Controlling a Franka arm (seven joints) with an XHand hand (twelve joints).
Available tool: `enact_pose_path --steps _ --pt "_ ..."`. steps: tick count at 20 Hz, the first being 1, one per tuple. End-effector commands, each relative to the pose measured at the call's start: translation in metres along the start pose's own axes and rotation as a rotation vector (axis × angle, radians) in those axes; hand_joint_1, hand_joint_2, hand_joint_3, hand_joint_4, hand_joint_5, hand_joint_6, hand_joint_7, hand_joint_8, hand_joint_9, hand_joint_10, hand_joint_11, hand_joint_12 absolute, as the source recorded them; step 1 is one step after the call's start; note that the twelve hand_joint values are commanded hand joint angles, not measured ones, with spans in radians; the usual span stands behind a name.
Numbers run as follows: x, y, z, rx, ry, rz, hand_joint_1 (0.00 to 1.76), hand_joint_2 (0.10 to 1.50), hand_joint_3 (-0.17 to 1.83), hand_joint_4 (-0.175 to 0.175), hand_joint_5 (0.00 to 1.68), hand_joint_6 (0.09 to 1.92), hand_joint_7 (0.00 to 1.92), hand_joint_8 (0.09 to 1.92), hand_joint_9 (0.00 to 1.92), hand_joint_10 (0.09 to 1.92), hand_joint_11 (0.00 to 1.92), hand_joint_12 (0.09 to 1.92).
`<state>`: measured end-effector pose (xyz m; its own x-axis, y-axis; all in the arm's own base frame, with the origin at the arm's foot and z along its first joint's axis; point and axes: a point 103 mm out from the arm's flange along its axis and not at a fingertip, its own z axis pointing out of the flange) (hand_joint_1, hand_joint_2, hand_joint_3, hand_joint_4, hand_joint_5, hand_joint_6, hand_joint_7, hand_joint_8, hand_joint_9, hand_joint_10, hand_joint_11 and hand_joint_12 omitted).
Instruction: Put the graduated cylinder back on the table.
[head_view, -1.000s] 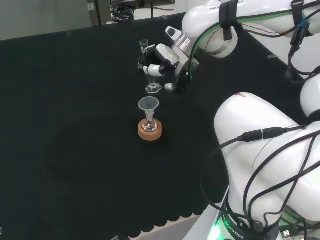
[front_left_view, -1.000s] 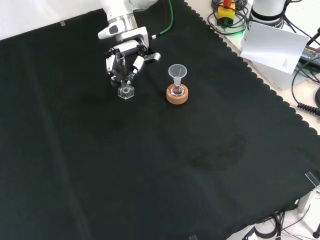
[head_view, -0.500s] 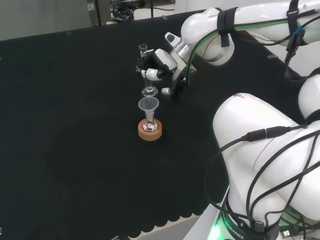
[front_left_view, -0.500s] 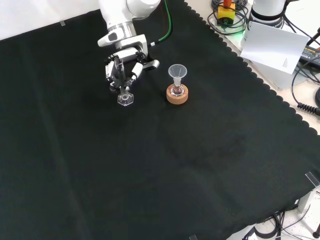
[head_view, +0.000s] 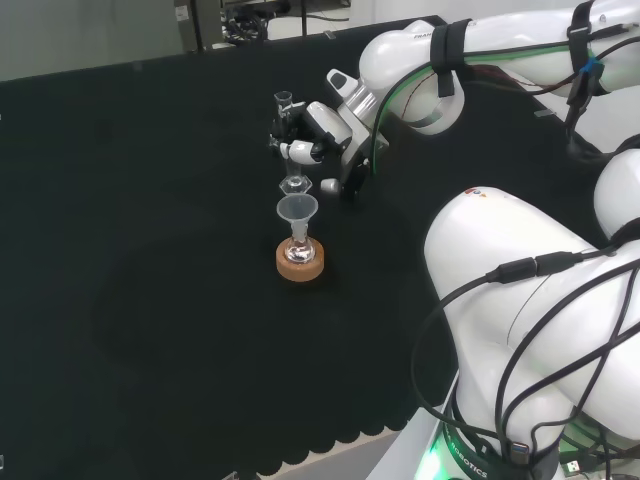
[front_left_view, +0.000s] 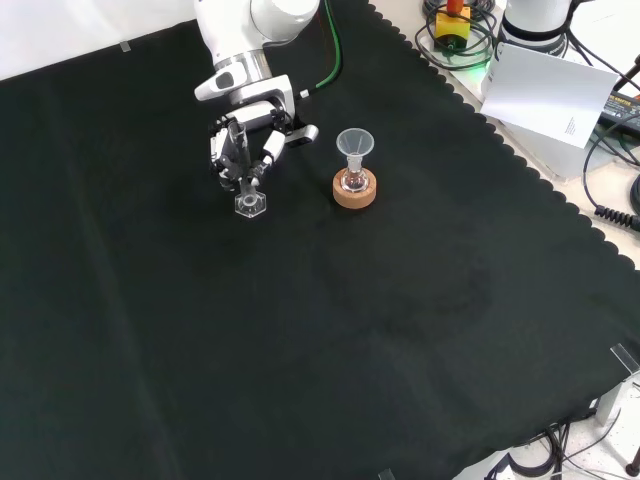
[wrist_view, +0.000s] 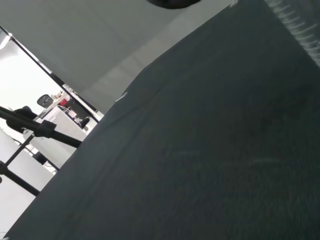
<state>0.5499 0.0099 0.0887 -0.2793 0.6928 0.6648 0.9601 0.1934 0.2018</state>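
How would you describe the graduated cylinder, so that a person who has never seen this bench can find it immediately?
In the front view, start at the white arm reaching in from the top over the black cloth and follow it down to the hand. The graduated cylinder is the slim clear tube in that hand's fingers, with a hexagonal foot. Its neighbour, the flask, carries a funnel and sits in a cork ring.

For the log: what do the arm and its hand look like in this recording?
A white arm of glossy rounded links, with black cables and a green cable running along it under black straps. The hand is black and white, with white-capped fingertips, on a white wrist block.
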Motion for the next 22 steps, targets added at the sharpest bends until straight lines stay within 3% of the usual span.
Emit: enact_pose_path --steps 1,2,4,7,17,22 --pt "-0.001 -0.005 -0.001 0.032 0.019 -0.001 1.09 1.2 0.0 -0.128 0.83 1.23 0.79 0.64 1.23 0.09 1.01 0.95" --pt "-0.001 -0.006 -0.002 0.036 0.024 0.001 1.08 1.2 0.0 -0.106 0.82 1.24 0.75 0.66 1.2 0.09 0.97 0.99" --pt "0.0 -0.007 -0.003 0.043 0.016 0.002 1.08 1.16 -0.03 -0.06 0.77 1.0 0.69 0.66 1.16 0.09 0.88 1.04" --pt "0.002 -0.008 -0.006 0.056 0.008 0.007 1.07 1.16 -0.11 -0.041 0.74 0.81 0.66 0.64 1.11 0.09 0.8 1.1" --pt "0.013 0.001 -0.038 0.077 -0.019 0.023 0.96 1.08 -0.17 -0.062 0.42 0.61 0.38 0.65 0.86 0.09 0.46 1.27" --pt "0.022 0.007 -0.071 0.044 -0.045 0.025 0.94 1.05 -0.17 -0.071 0.36 0.42 0.28 0.68 0.76 0.09 0.37 1.3"
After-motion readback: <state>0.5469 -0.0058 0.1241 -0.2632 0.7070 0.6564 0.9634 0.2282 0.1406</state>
